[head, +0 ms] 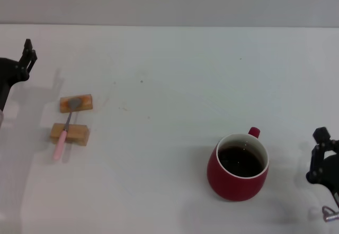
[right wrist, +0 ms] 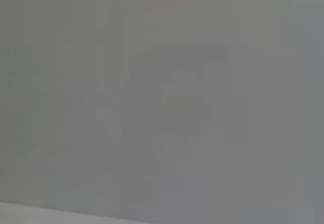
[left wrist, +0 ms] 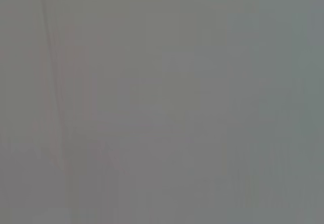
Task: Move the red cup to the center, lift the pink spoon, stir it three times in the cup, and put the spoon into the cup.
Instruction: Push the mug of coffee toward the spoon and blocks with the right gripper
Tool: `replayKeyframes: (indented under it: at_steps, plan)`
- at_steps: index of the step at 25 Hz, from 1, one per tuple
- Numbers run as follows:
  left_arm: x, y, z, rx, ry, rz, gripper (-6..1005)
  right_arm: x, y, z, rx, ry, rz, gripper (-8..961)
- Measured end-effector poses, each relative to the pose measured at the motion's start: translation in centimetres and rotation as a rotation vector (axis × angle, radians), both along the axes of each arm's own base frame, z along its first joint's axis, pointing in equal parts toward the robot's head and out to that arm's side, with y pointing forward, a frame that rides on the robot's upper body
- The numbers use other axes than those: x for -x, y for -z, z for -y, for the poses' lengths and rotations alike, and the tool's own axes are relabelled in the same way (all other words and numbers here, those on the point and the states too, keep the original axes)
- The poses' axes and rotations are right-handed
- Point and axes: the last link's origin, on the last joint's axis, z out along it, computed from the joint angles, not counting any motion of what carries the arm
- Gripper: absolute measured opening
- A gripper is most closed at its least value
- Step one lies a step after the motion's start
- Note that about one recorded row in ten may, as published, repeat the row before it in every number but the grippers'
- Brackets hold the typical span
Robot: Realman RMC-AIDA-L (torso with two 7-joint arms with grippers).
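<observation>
The left end effector (head: 26, 59) sits at the far left edge of the head view, a black assembly raised toward the rear of the white worktop (head: 175, 80), well apart from everything on it. Its fingers point up and away; whether they are apart or together cannot be told. The right end effector (head: 322, 157) is at the right edge, nearer the front, a black jointed body with a small metal fitting below it. It stands near the cup but clear of it, with bare worktop between them. Its finger state likewise cannot be told. Neither holds anything that can be seen.

The rounded dark-red mug with a white rim (head: 238, 166) stands upright on the right half of the worktop, toward the front. Its small red handle points to the rear, slightly right. The inside is dark and glossy, with a few faint glints on the surface.

The small slim spoon with a grey metal bowl and light pink handle (head: 65, 128) lies on the left side, well apart from the mug. It bridges two tan wooden blocks: the bowl rests on the rear block (head: 76, 103), the neck crosses the gap, and the handle lies over the front block (head: 70, 133), its pink end overhanging toward the front.

Both wrist views show only a flat grey blur; nothing can be identified in them.
</observation>
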Motion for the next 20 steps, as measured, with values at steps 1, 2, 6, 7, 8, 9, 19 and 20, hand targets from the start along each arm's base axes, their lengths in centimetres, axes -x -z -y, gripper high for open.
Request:
replayKeyframes:
  at_steps: [1,2,6,7,8,9,19,20]
  plan:
    - [0.1,0.1,0.2,-0.002,-0.002,0.009,803,0.1,0.2,0.3,0.011,-0.003,-0.005,-1]
    - [0.1,0.1,0.4,-0.003,-0.002,0.014,803,0.1,0.3,0.6,0.021,-0.004,-0.009,-1]
    - [0.3,0.0,0.6,0.000,-0.004,0.010,803,0.7,1.4,2.1,0.063,0.011,-0.039,0]
    - [0.4,0.0,0.6,0.000,-0.005,0.009,803,0.8,1.6,2.4,0.067,0.018,-0.042,0]
    - [0.4,-0.1,0.6,0.001,-0.005,0.007,803,0.8,1.7,2.6,0.072,0.027,-0.044,0]
    - [0.4,-0.1,0.6,0.002,-0.004,0.006,802,0.9,2.0,2.9,0.079,0.039,-0.047,0]
    - [0.5,0.0,0.7,0.007,-0.004,-0.009,802,1.9,3.7,4.4,0.135,0.089,-0.054,0]
    - [0.5,0.0,0.7,0.008,-0.004,-0.010,802,2.0,3.8,4.5,0.144,0.092,-0.056,0]
